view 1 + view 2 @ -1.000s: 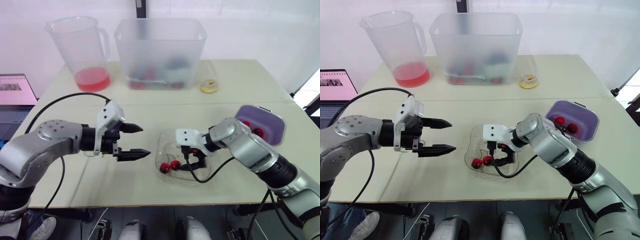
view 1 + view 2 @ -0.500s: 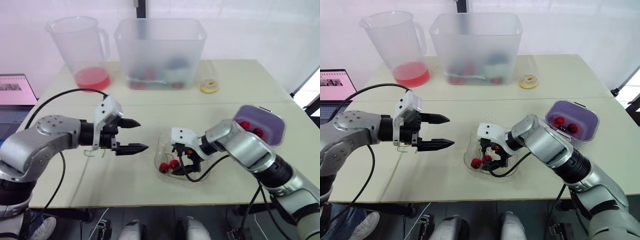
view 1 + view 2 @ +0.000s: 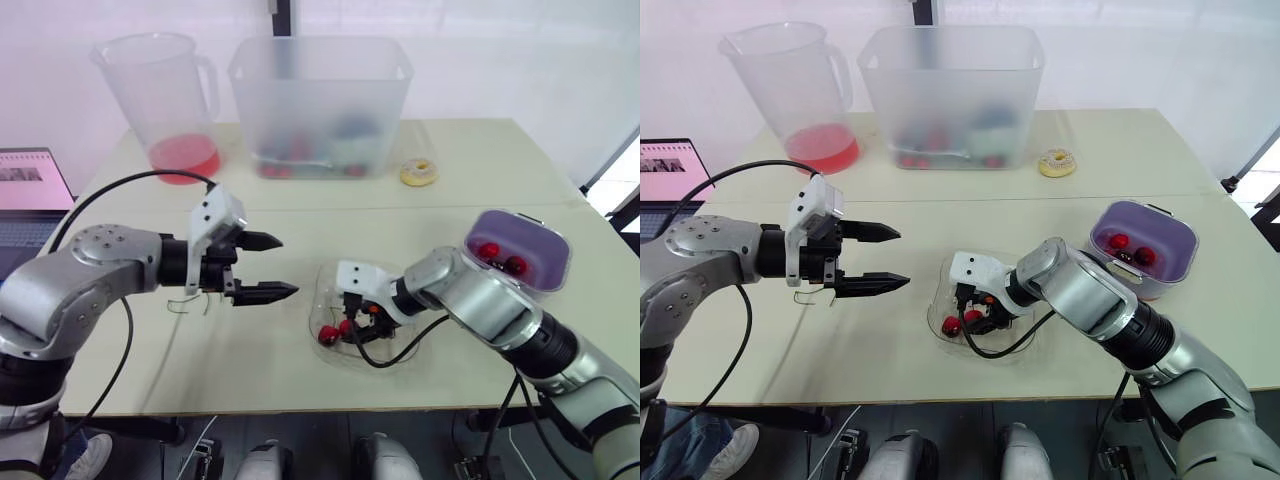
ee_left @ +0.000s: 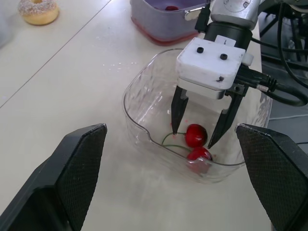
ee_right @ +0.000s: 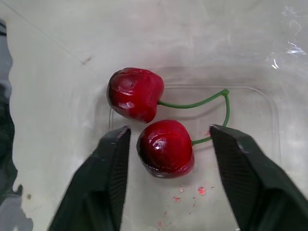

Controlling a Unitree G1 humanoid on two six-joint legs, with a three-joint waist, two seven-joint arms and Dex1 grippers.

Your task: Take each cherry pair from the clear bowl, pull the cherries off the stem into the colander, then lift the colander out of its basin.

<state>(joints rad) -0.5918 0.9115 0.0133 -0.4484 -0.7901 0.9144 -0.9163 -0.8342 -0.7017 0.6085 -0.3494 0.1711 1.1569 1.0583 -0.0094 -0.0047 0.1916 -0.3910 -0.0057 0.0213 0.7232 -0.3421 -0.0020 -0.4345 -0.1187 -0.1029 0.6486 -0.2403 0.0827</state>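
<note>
Red on its green stems, the cherry pair lay in the clear bowl, where the right gripper stood open with one finger either side of a cherry, gripping nothing, while the left gripper hung wide open and empty above the table beside the bowl.

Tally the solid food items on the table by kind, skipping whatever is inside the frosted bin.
Cherries: 4 (2 in the clear bowl, 2 showing in the purple colander)
Doughnut: 1
Total: 5
</note>
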